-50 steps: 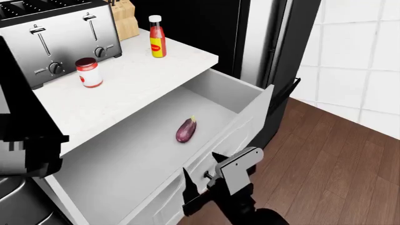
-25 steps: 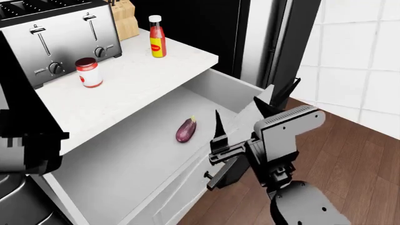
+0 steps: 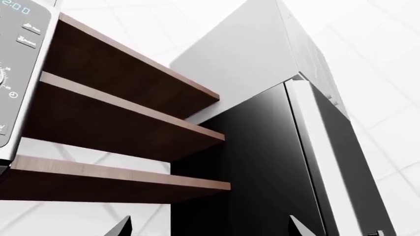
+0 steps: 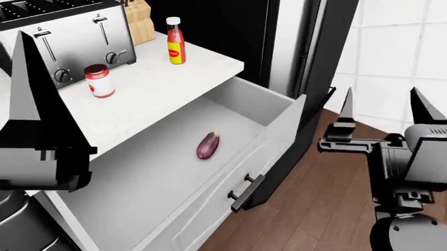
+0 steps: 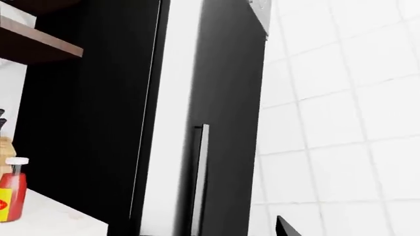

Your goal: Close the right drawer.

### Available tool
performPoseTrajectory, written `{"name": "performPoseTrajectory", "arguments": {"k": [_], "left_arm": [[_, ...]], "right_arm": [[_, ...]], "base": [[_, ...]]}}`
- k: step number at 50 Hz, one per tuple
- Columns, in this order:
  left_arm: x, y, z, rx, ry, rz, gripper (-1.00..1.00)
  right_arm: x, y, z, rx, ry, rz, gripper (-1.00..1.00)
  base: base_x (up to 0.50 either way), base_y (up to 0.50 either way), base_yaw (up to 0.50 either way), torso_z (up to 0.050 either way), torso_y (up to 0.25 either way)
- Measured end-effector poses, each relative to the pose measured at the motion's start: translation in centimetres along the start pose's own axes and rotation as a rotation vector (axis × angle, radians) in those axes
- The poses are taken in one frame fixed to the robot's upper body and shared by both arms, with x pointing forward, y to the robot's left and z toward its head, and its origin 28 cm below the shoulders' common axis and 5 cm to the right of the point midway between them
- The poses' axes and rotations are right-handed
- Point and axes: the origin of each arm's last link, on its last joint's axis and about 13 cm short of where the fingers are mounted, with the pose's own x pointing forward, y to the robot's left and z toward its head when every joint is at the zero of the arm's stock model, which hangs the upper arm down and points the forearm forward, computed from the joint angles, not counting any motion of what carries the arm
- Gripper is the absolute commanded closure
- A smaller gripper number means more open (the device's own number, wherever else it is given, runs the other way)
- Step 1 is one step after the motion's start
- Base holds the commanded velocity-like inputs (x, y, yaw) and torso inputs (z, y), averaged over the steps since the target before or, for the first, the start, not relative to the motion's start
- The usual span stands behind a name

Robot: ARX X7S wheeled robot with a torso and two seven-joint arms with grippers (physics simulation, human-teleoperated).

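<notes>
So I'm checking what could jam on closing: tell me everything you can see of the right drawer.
The right drawer is pulled far out from under the white counter. It is wide and deep, with smooth pale grey inside and a white front panel carrying a short black bar handle. One purple eggplant lies on its floor. Neither gripper touches it.

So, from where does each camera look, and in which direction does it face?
Head view: from the head, down at the open right drawer with an eggplant; left claw and right claw show.
Left wrist view: upward at wooden shelves; claw tips only.
Right wrist view: at the black fridge; one tip.
Head and right wrist share the ketchup bottle.
</notes>
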Motion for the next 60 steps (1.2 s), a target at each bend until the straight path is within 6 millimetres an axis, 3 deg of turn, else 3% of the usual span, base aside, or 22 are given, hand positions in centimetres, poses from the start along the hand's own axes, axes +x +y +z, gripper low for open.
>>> {"name": "performPoseTrajectory", "arguments": {"k": [30, 43, 60], "left_arm": [[-0.2, -1.7, -1.2, -0.025, 0.039, -0.041, -1.0], [1.4, -5.1, -2.8, -0.138, 0.091, -0.178, -1.0], [3.6, -8.4, -2.7, -0.289, 0.116, -0.315, -1.0]], "right_arm": [[-4.1, -6.3, 1.8, -0.05, -0.057, -0.343, -1.0], [-5.1, -7.1, 2.8, -0.051, -0.078, -0.398, -1.0], [-5.3, -7.4, 2.7, -0.045, -0.085, -0.408, -1.0]], "base": [[0.0, 0.0, 0.0, 0.0, 0.0], [0.0, 0.0, 0.0, 0.0, 0.0], [0.0, 0.0, 0.0, 0.0, 0.0]]}}
